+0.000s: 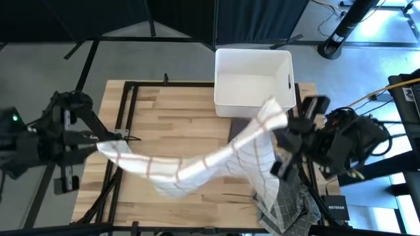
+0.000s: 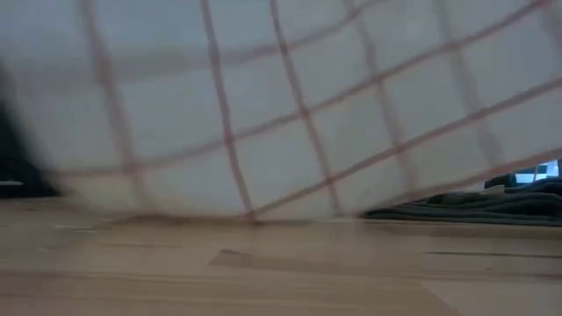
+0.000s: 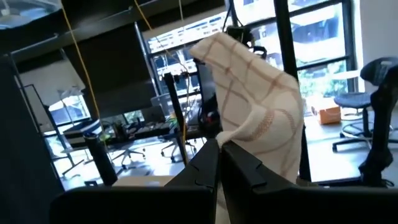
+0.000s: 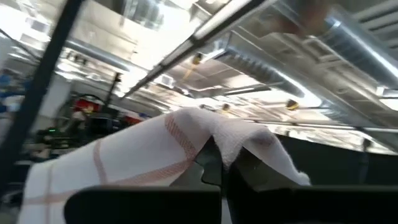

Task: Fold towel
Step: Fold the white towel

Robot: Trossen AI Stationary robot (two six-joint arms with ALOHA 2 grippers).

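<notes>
A white towel (image 1: 197, 167) with thin red-brown checks hangs stretched between my two grippers above the wooden table; it sags in the middle and fills most of the low view (image 2: 281, 105). My left gripper (image 1: 105, 143) is shut on its left end near the table's left edge. My right gripper (image 1: 279, 118) is shut on its right end, in front of the white bin. A long flap of the towel (image 1: 262, 177) hangs down below the right gripper. My left gripper pinches a bunched corner of the towel (image 3: 245, 134) between its two shut fingers (image 3: 208, 165); the cloth stands up past the fingertips. The towel runs from here toward the right gripper, lifted and sagging. My right gripper pinches a gathered edge of the towel (image 4: 214, 134) between its shut fingers (image 4: 211, 163); cloth drapes off to both sides of the fingertips. The end is lifted high, with the rest hanging below toward the table.
A white plastic bin (image 1: 252, 82) stands at the table's far edge. A pile of grey checked cloths (image 1: 289, 206) lies at the near right corner, seen as a dark heap (image 2: 465, 209) in the low view. Bare wood (image 1: 170, 111) lies under the towel's middle.
</notes>
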